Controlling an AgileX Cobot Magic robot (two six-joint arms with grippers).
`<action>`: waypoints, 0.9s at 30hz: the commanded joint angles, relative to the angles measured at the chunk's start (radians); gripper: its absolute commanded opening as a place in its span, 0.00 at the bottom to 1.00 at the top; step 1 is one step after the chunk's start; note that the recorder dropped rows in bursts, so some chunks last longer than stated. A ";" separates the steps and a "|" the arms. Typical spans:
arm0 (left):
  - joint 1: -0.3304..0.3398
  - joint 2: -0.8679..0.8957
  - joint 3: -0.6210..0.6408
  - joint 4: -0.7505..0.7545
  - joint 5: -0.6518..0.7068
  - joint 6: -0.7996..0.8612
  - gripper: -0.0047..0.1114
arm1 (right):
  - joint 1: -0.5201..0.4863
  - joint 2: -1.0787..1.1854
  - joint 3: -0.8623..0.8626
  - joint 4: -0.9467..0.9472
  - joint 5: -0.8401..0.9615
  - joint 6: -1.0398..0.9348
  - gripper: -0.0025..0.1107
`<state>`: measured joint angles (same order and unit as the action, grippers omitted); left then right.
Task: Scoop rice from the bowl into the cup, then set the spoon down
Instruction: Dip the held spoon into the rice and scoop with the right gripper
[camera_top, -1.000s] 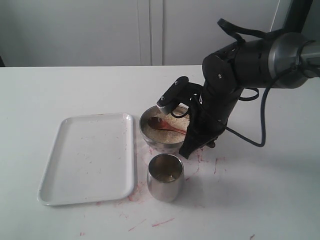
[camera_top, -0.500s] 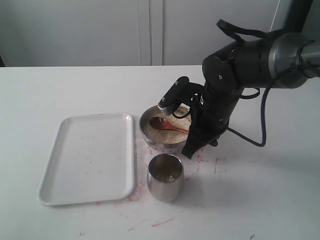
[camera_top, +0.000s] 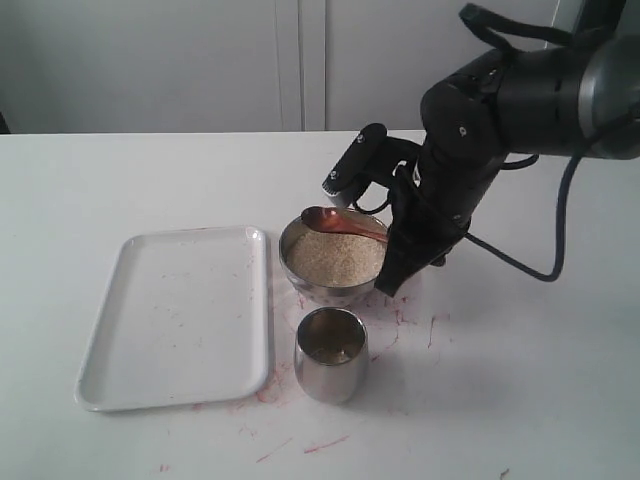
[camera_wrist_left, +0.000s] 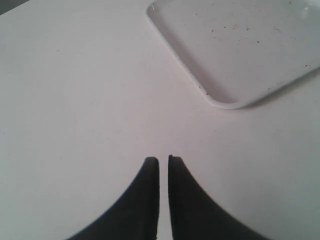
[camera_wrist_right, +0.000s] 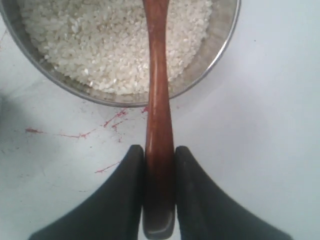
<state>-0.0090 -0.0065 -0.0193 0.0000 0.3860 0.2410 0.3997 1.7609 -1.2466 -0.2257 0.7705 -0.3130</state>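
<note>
The steel bowl (camera_top: 300, 268) holds a bed of off-white rice (camera_top: 335, 258) (camera_wrist_right: 115, 45). My right gripper (camera_wrist_right: 159, 152) is shut on the handle of the dark wooden spoon (camera_wrist_right: 158, 100). The spoon (camera_top: 345, 224) hangs above the bowl, its oval head over the far-left rim. I cannot tell whether grains lie in the head. The steel cup (camera_top: 331, 353) stands upright just in front of the bowl, away from the spoon. My left gripper (camera_wrist_left: 163, 160) hovers over bare table, fingers nearly touching, holding nothing.
A white tray (camera_top: 180, 315) (camera_wrist_left: 240, 50) lies left of the bowl and cup. Red scribble marks (camera_top: 410, 325) stain the table around the cup. The right arm's bulk (camera_top: 470, 130) and cable rise behind the bowl's right side.
My right gripper has lifted the spoon out of the rice and up above the bowl's rim; the arm has risen and shifted slightly right. Bowl, cup and tray stayed put.
</note>
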 joint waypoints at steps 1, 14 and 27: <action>-0.004 0.007 0.009 0.000 0.041 -0.006 0.16 | -0.001 -0.050 0.004 -0.046 0.034 0.003 0.02; -0.004 0.007 0.009 0.000 0.041 -0.006 0.16 | 0.057 -0.122 0.000 -0.295 0.192 0.032 0.02; -0.004 0.007 0.009 0.000 0.041 -0.006 0.16 | 0.204 -0.117 0.000 -0.647 0.315 0.143 0.02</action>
<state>-0.0090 -0.0065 -0.0193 0.0000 0.3860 0.2410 0.5803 1.6501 -1.2466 -0.8131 1.0705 -0.1979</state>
